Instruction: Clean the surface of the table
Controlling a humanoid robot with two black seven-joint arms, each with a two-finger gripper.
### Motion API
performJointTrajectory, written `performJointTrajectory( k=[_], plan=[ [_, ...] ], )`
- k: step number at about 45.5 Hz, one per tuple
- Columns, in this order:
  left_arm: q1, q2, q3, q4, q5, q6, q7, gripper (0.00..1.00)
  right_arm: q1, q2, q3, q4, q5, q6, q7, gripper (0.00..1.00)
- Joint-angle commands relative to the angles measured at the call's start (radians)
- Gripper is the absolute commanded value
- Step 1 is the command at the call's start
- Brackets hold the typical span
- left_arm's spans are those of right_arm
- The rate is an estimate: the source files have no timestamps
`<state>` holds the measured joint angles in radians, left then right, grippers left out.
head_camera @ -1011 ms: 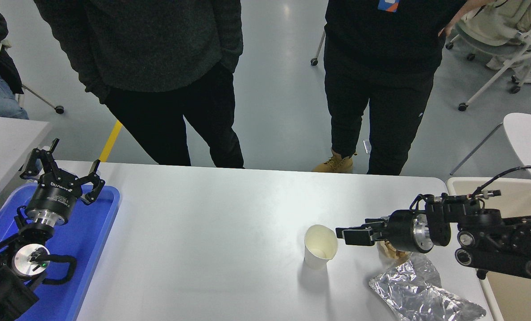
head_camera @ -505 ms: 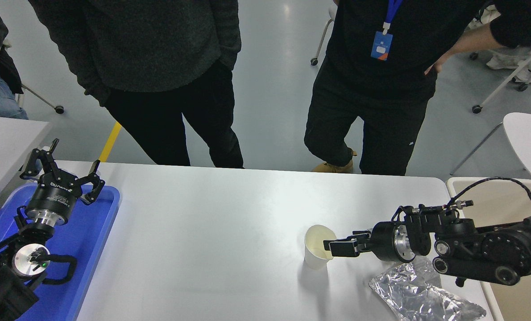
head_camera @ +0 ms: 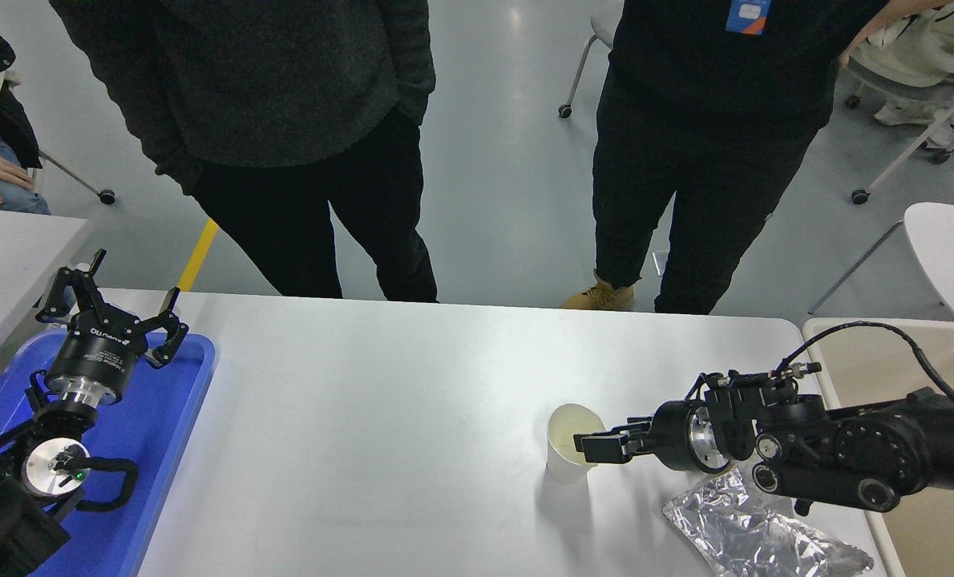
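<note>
Right black gripper (head_camera: 585, 446) reaches in level from the right edge, its fingertips at the near-right rim of the small cream paper cup (head_camera: 573, 453). One finger appears to overlap the rim; whether the other sits outside the wall or also over the mouth I cannot tell, so how wide it stands and whether it has any hold on the cup stays unresolved from this view.

White matte table surface (head_camera: 381, 417) spreads left of and beneath the gripper. Behind the wrist and toward the near edge lies a crumpled sheet of silver foil (head_camera: 753, 533); further right, off the table's end, a beige bin (head_camera: 926, 353).

Step in hand, as I judge it: taking the cup to carry it off the table.

Notes for doing it well:
- Straddle the wall, one finger inside and one out, before closing.
- Close gently (thin paper should crush or tip under a hard pinch).
- Lift straight up, keep it upright; contents not visible.
- Clear the foil on the way right.

Left black gripper (head_camera: 112, 300) is parked over the blue plastic tray (head_camera: 164, 417), far left, fingers spread, holding nothing.
</note>
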<state>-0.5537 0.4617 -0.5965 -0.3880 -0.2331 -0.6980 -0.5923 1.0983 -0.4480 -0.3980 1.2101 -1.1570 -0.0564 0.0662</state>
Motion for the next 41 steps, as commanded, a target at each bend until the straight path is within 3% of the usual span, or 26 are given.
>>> performJointTrajectory(
  k=[1,13,19,27,41],
  plan=[
    [0.000,0.000,0.000,0.000,0.000,0.000,0.000,1.00,0.000,0.025,-0.001,-0.018,-0.003,0.007,-0.008,0.83],
    [-0.002,0.000,0.000,0.000,0.000,0.000,0.000,1.00,0.005,0.025,-0.001,-0.017,-0.003,0.055,-0.008,0.48],
    [0.000,0.000,0.000,0.001,0.000,0.000,0.000,1.00,0.009,0.025,0.001,-0.017,-0.004,0.067,-0.006,0.37],
    [-0.002,0.000,0.000,0.000,0.000,0.000,0.000,1.00,0.017,0.025,0.013,-0.011,-0.004,0.104,-0.006,0.00],
    [0.000,0.000,0.000,0.000,0.000,-0.002,0.000,1.00,0.041,0.015,0.016,0.003,-0.001,0.132,-0.006,0.00]
  ],
)
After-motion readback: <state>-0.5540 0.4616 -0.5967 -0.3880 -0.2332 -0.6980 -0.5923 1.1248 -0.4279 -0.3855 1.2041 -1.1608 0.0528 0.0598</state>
